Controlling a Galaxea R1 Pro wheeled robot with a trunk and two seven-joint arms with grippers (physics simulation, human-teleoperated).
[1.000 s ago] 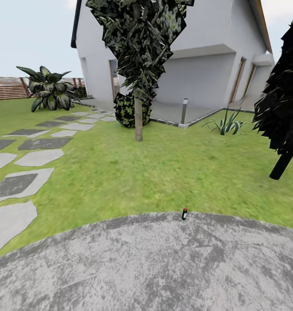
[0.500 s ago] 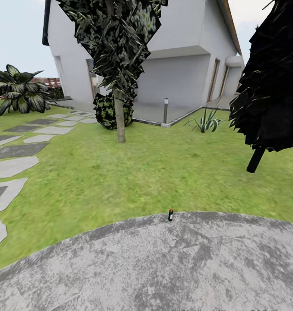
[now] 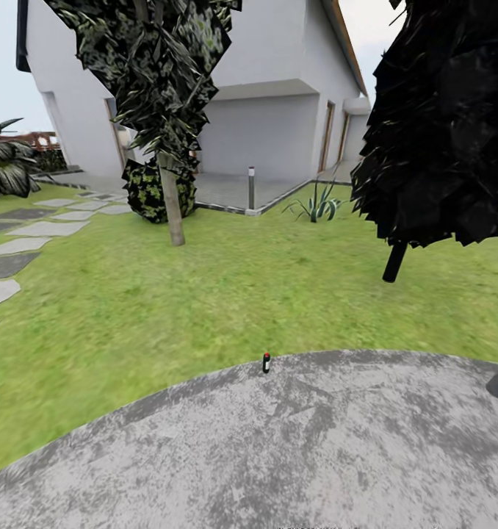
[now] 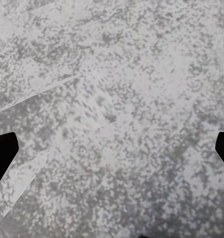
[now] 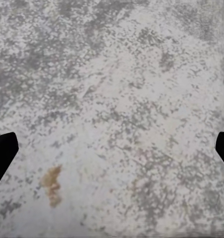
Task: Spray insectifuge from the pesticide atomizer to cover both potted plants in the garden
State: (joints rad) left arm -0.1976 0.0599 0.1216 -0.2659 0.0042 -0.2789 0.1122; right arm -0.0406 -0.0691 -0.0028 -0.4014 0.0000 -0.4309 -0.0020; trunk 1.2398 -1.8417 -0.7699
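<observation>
So you're basically at square one here. Going left to right in the head view: stepping stones (image 3: 29, 229) run across the lawn (image 3: 205, 294) on the far left, then there's the tree with the thin trunk (image 3: 174, 213) and a round bush (image 3: 150, 192) behind it, the grey lamp post (image 3: 251, 187) by the house (image 3: 264, 95), a spiky plant (image 3: 319, 206) in the grass, and the big dark tree (image 3: 440, 132) on the right.

The pesticide atomizer (image 3: 266, 362) is standing upright right at the far edge of the stone patio (image 3: 278, 455), where it meets the lawn, a bit right of centre. Nothing is touching it, so the pickup hasn't happened, and I'd say the spraying of both potted plants is all still ahead of you. I can't spot the two small pots from here.

Arms: both wrist cameras look straight down at bare patio stone. The left gripper (image 4: 112, 151) has its jaws spread wide with nothing between them, and the right gripper (image 5: 112, 153) is the same, wide and empty. You'll need to get closer to the bottle before either arm can reach, I reckon.
</observation>
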